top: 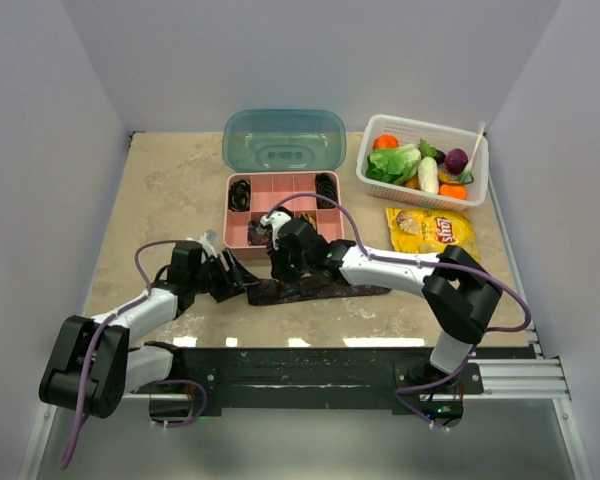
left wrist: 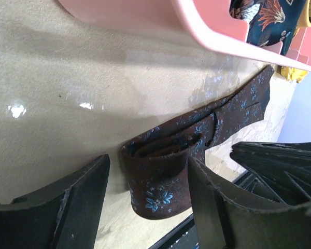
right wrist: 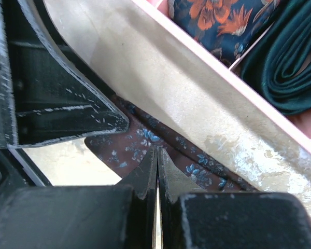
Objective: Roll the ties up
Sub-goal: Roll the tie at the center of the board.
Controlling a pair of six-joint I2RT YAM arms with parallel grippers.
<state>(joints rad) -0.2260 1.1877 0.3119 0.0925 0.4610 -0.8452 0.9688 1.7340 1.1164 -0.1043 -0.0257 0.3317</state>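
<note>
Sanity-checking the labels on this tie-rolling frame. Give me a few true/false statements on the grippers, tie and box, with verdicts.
1. The dark maroon flower-patterned fabric tie lies on the beige table, outside the pink plastic compartment box. True.
2. The left gripper is shut. False: it is open, with its fingers either side of the tie's coiled end.
3. The tie is fully rolled. False: only one end is coiled; the rest lies flat.
4. The right gripper is shut, with its fingertips over the tie. True.
5. The translucent teal lid covers the box. False: it sits behind the open box.
</note>
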